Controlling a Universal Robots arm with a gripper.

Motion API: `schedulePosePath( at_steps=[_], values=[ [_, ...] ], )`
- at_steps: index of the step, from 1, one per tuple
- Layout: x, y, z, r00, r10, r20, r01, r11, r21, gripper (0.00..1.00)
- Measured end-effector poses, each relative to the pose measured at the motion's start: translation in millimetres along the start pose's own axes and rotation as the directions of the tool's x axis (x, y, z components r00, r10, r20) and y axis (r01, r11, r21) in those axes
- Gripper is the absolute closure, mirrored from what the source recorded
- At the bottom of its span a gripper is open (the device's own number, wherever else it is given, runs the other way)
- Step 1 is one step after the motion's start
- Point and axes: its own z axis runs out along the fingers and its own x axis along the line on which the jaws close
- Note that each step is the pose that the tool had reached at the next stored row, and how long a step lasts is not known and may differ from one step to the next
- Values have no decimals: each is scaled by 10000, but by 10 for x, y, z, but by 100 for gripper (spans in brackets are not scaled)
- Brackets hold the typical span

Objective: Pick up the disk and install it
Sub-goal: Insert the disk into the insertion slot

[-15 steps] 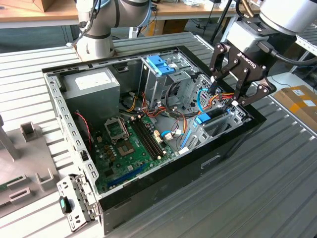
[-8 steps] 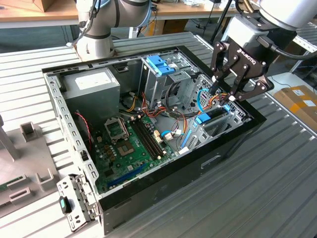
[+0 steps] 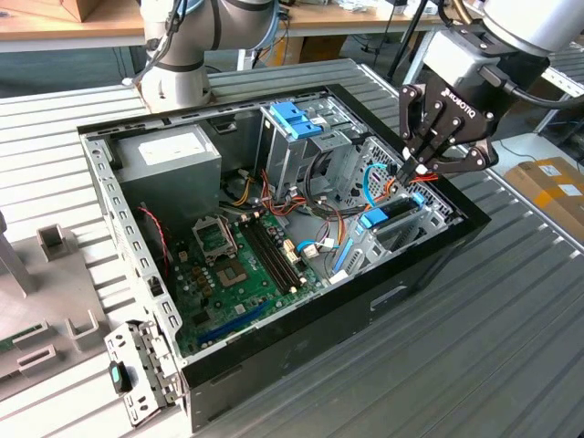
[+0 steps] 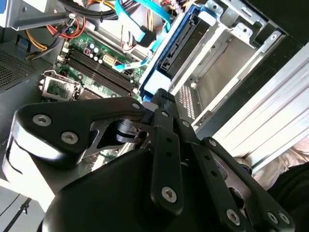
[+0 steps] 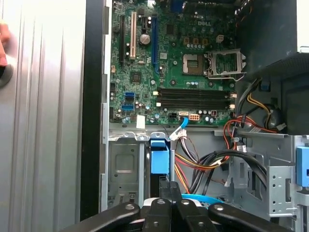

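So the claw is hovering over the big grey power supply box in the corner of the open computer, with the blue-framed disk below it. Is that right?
Not quite. The claw is not over the power supply box; that sits in the corner towards the exterior view's left. The claw hangs above the drive bay by the case wall on the exterior view's right. The blue-framed disk is indeed below it.

Robotics laboratory or test workshop. An open desktop computer case point(image 3: 274, 237), its motherboard point(image 3: 242, 265) exposed, lies on a worktable of ribbed aluminium profiles point(image 3: 511, 338). The base of a robot arm point(image 3: 178, 82) is bolted at the table's far edge. Behind stand wooden benches point(image 3: 55, 18) with trailing cables, and a cardboard box point(image 3: 552, 187) sits at the exterior view's right.
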Motion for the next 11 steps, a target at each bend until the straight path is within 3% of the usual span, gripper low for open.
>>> schedulePosePath(
  at_steps=[5, 6, 7, 11],
  values=[
    [-108, -12, 10, 10000, 2, 3, -2, 10000, -1, 90],
    [-118, -46, 10, 10000, 3, 3, -3, 10000, -20, 90],
    [-132, -136, 13, 10000, 7, 4, -7, 10000, -75, 90],
    [-162, -171, 15, 10000, 8, 5, -8, 10000, -92, 90]
  ],
)
